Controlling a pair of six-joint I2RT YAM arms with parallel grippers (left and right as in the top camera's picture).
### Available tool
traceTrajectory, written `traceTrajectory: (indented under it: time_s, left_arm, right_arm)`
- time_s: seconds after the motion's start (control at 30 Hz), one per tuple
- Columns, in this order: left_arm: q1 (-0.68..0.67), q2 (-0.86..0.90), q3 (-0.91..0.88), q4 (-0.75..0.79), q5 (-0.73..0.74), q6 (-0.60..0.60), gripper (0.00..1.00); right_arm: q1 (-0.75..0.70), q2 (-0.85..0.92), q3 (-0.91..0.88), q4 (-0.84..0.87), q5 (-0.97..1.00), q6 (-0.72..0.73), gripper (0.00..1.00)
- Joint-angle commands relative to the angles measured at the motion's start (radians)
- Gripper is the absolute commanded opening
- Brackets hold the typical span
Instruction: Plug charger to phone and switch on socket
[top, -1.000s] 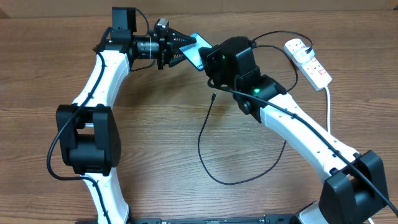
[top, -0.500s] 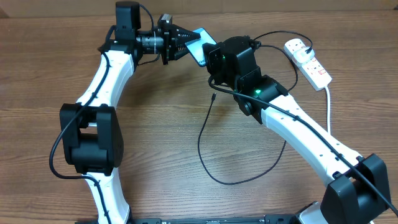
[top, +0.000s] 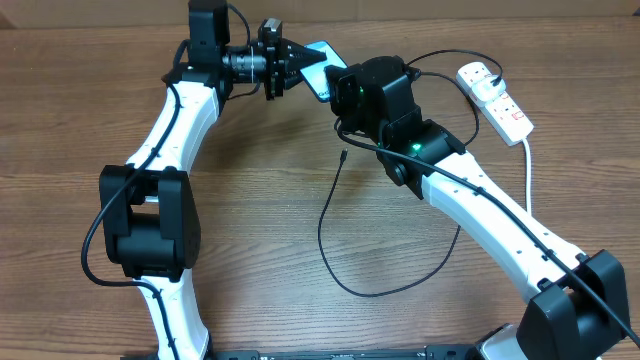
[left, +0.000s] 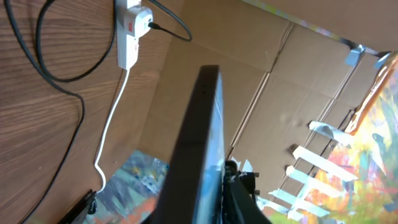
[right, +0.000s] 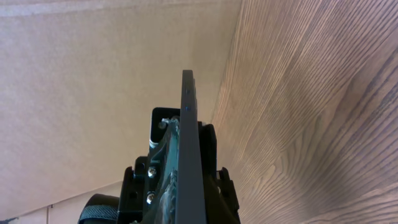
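The slim black-edged smartphone with a blue-teal screen (top: 318, 55) is held at upper centre of the overhead view, gripped by the closed left jaws at one end and the closed right jaws at the other. The thin black charger cable (top: 322, 215) is seen loose on the wooden counter (top: 260, 230) mid-frame. The white power strip with red switches (top: 495, 98) is seen upper right, well apart.

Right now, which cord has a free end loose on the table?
The long thin black cable: its tiny connector lies bare on the wooden table. The thick white cord joins the white power strip.
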Motion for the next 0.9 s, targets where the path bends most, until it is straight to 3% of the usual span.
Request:
traceTrajectory:
  time_s: [0.0,0.13,0.27,0.3,0.33,0.57,0.6,0.67,0.77,0.87]
  left_arm:
    - [-0.035,-0.006,0.019,0.057,0.031,-0.011,0.20]
    - [-0.035,-0.006,0.019,0.056,0.028,-0.045,0.22]
    - [-0.042,-0.006,0.019,0.056,0.029,-0.044,0.16]
    - [-0.043,-0.006,0.019,0.056,0.028,-0.035,0.07]
    - [-0.043,-0.006,0.019,0.056,0.023,-0.017,0.04]
    - [-0.040,-0.006,0.019,0.056,-0.084,0.087,0.04]
    - [-0.038,-0.006,0.019,0.055,-0.095,0.109,0.04]
    - [-0.031,-0.006,0.019,0.055,-0.109,0.154,0.04]
    - [-0.016,-0.006,0.019,0.051,-0.118,0.191,0.04]
    - [0.000,-0.006,0.019,0.043,-0.116,0.211,0.04]
  right_arm:
    - [0.065,-0.015,0.007,-0.022,-0.232,-0.021,0.04]
    - [0.068,-0.015,0.007,-0.022,-0.231,-0.021,0.04]
    - [0.068,-0.015,0.007,-0.022,-0.230,-0.021,0.04]
    - [0.068,-0.015,0.007,-0.022,-0.230,-0.021,0.04]
    - [0.068,-0.015,0.007,-0.022,-0.231,-0.021,0.04]
    - [0.068,-0.015,0.007,-0.023,-0.192,-0.098,0.04]
    - [0.068,-0.015,0.007,-0.023,-0.185,-0.114,0.07]
    - [0.068,-0.015,0.007,-0.023,-0.155,-0.189,0.25]
    - [0.067,-0.015,0.007,-0.022,-0.109,-0.314,0.30]
    - [0.067,-0.015,0.007,-0.022,-0.050,-0.447,0.47]
